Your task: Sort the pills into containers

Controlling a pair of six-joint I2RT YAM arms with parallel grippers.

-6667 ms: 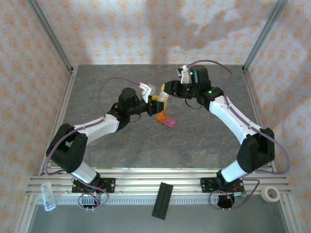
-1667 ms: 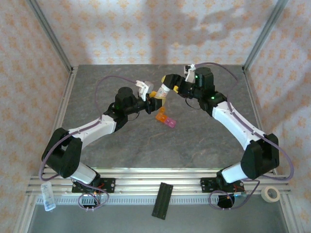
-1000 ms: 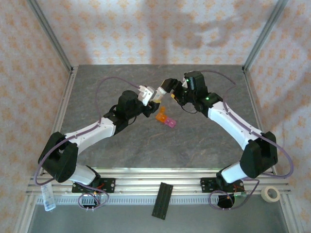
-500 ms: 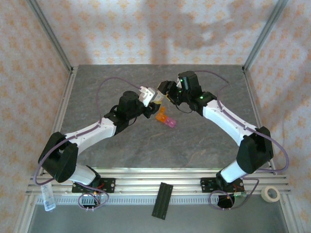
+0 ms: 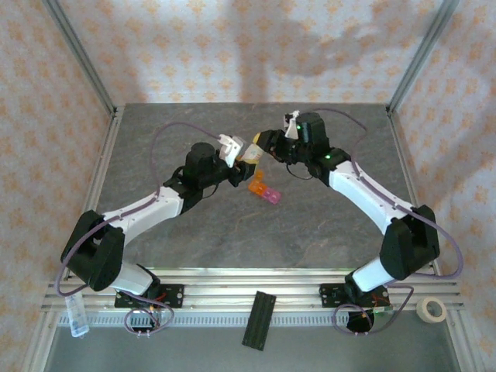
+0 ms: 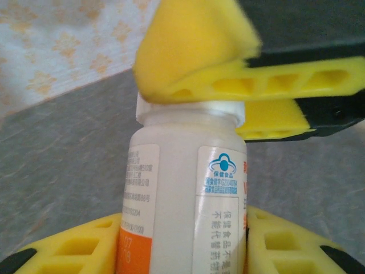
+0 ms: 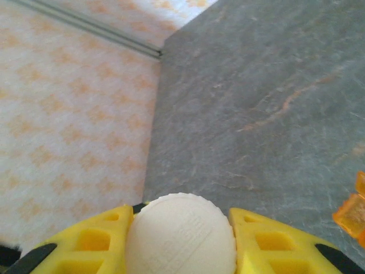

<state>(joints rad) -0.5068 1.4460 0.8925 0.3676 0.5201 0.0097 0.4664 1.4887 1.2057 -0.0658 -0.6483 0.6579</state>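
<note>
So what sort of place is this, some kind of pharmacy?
More likely a robotics test booth: a grey table boxed in by aluminium posts and patterned backdrop walls, with robot arms bolted to a rail at its near edge.

The white pill bottle (image 6: 182,188) carries a label (image 6: 219,200) printed in Chinese. On the label's right panel a blue emblem (image 6: 223,162) sits above the blue characters 保健食品, and the finer blue line under them is too small to read. Lower down, grey characters run in two vertical columns, seemingly 保健食品不能代替药物. The left panel holds several lines of small grey print, blurred beyond reading. White strokes on the orange band (image 6: 128,251) at the bottom left are cut off. The ribbed white cap (image 7: 181,234) bears faint embossed marks, illegible.
</note>
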